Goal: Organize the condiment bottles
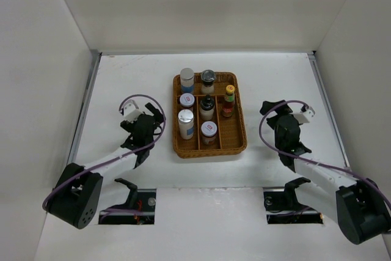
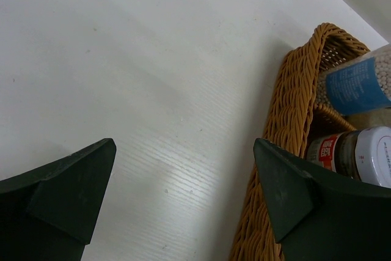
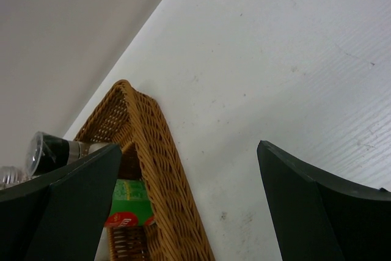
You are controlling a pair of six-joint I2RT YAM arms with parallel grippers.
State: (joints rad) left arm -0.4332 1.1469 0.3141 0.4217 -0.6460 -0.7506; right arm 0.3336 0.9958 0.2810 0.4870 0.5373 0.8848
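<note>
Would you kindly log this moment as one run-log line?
condiment bottles: all in wicker tray | left gripper: open, empty | right gripper: open, empty

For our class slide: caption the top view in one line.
Bottles stand in a wicker tray between the left gripper and right gripper.

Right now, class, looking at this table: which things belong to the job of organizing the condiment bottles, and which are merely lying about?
Belong to the job:
white jars, grey-lidded shaker, black-capped bottle, blue-labelled shakers, yellow-capped sauce bottle; wicker tray holding the bottles; left gripper and right gripper, both open.

Merely there:
table, walls.
</note>
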